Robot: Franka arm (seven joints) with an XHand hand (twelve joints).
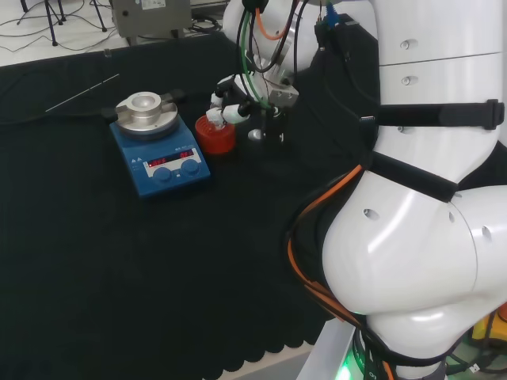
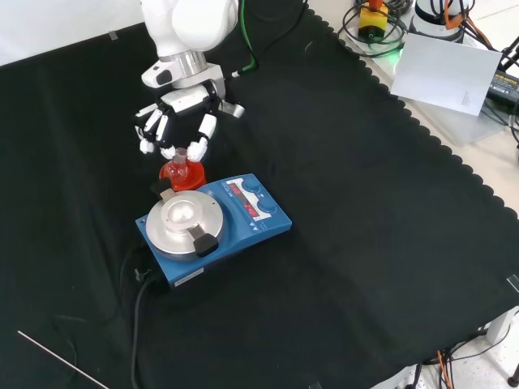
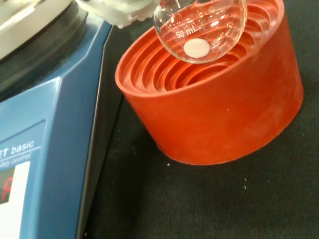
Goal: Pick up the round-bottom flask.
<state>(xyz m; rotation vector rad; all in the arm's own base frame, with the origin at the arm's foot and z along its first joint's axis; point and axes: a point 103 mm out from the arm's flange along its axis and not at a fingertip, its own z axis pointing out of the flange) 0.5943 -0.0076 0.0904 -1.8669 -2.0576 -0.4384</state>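
Observation:
A small clear round-bottom flask (image 3: 199,30) with a white printed spot on its bulb sits over the ribbed hollow of a red stand (image 3: 224,114). I cannot tell whether the bulb rests on the ribs. In the front view the hand (image 2: 174,113) reaches down over the flask (image 2: 180,158), with fingers on one side of the neck and the thumb on the other, curled in on it. In the head view the hand (image 1: 230,99) sits just above the red stand (image 1: 215,136). A white fingertip (image 3: 119,12) lies against the glass.
A blue hotplate stirrer (image 2: 211,223) with a round metal top stands right beside the stand, its side close in the wrist view (image 3: 45,124). Its cable (image 2: 138,324) trails over the cloth. A thin rod (image 1: 83,93) lies at the far left in the head view.

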